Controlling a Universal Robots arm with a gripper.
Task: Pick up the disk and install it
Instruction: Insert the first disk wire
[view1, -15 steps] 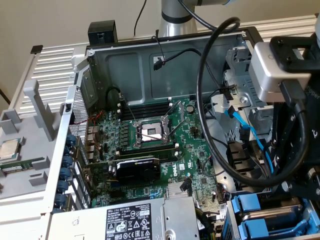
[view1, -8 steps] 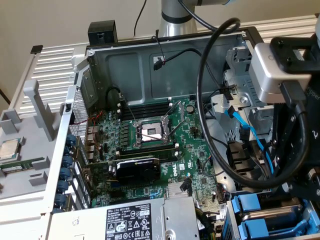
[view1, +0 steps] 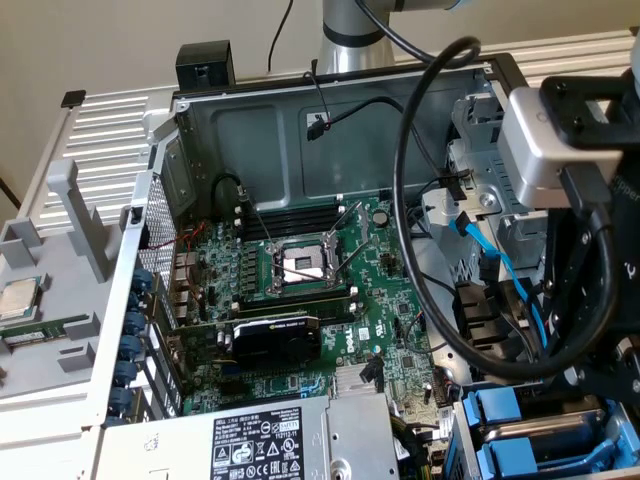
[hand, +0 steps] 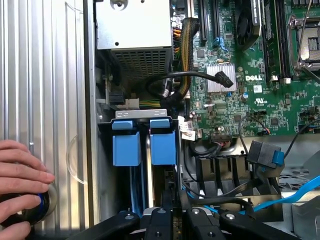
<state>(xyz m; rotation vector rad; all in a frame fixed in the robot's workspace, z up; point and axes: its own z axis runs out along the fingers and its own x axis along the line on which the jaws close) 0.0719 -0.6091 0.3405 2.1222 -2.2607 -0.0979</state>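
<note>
Two drives in bright blue carriers stand side by side in the drive bay at the case's corner. The disk (hand: 163, 142) is the one nearer the motherboard, seated in its slot; it also shows in the exterior view as a blue carrier (view1: 500, 410). My gripper (hand: 176, 210) hangs right over the rear of that slot, its black fingers close together and shut. I cannot tell whether they pinch the disk's edge or only touch it. The other blue-carrier drive (hand: 126, 145) sits beside it.
The open case holds a green Dell motherboard (hand: 260, 100), the power supply (hand: 132, 30) and loose black cables (hand: 200, 80) next to the bay. A person's hand (hand: 20, 175) rests on a button on the ribbed metal table (hand: 45, 75). A small CPU chip (view1: 18, 298) lies outside the case.
</note>
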